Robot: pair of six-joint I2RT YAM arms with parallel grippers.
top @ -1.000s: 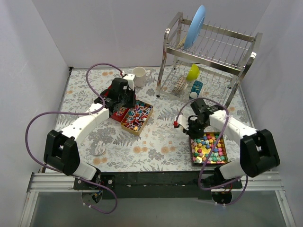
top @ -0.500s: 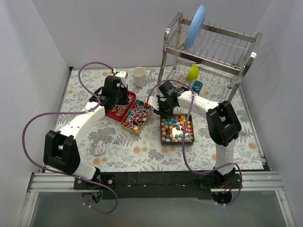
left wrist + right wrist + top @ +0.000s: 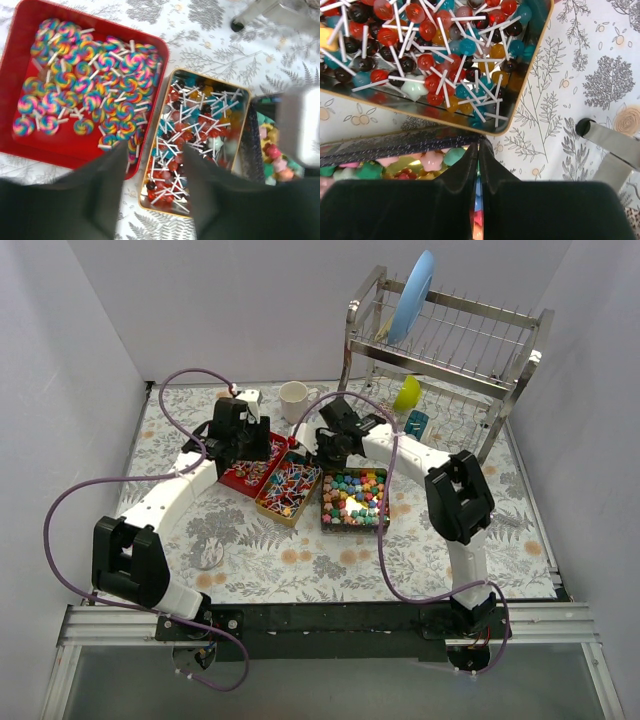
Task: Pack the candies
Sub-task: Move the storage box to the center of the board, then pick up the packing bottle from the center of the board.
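The candies lie in three trays set side by side. Rainbow swirl lollipops [image 3: 80, 80] fill a red tray [image 3: 20, 60]. Ball lollipops [image 3: 200, 125] fill a gold tray [image 3: 290, 492]. Pastel star sweets [image 3: 355, 495] fill a dark tray [image 3: 323, 505]. My left gripper [image 3: 152, 165] hovers open over the seam between the red and gold trays, with nothing between its fingers. My right gripper [image 3: 479, 147] is shut on the dark tray's rim at its far left corner, right against the gold tray [image 3: 470, 125]. Star sweets [image 3: 432, 159] show just behind that rim.
A steel dish rack [image 3: 440, 370] stands at the back right, holding a blue plate [image 3: 412, 295], a yellow-green cup [image 3: 407, 392] and a teal can [image 3: 414, 426]. One of its legs [image 3: 607, 142] is close to my right gripper. A white mug [image 3: 294, 400] sits behind the trays.
My right arm has dragged the dark tray of star sweets from the front right up beside the gold tray. My left gripper has opened and drawn slightly back to the left.
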